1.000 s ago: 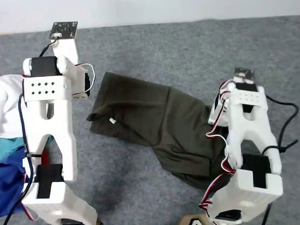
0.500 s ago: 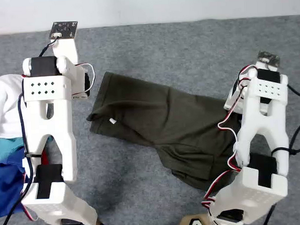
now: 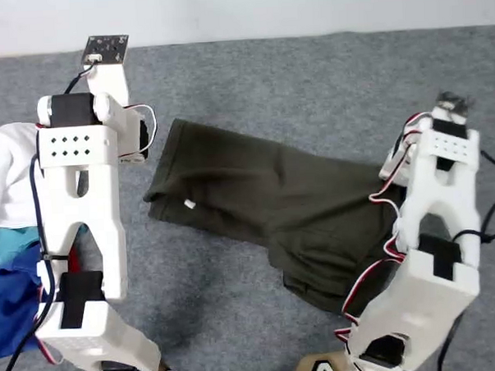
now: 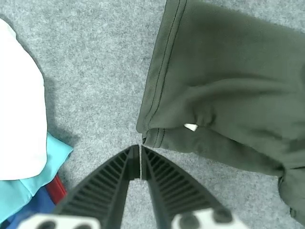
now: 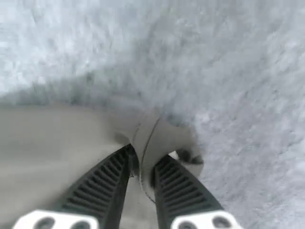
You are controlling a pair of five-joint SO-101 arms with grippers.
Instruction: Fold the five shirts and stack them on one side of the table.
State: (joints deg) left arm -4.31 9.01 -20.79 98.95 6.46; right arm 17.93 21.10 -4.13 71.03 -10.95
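Observation:
A dark olive shirt (image 3: 290,208) lies spread across the middle of the grey table. In the right wrist view my right gripper (image 5: 141,160) is shut on a fold at the edge of the shirt (image 5: 57,143), with cloth pinched between its fingers. In the high view the right arm (image 3: 437,202) stands over the shirt's right edge. My left gripper (image 4: 141,151) is shut with nothing in it, its tips just short of the hemmed corner of the shirt (image 4: 238,86). A small white tag (image 4: 190,127) shows near that corner.
A pile of other shirts lies at the table's left edge: white (image 3: 5,180), teal (image 3: 8,245), blue (image 3: 10,303) and a bit of red (image 3: 74,259). The left arm (image 3: 80,201) stands beside it. Bare grey table (image 3: 309,84) lies beyond the shirt.
The right arm has swung to the right and farther back, drawing the shirt's right edge with it and stretching the shirt out. The left arm has kept still.

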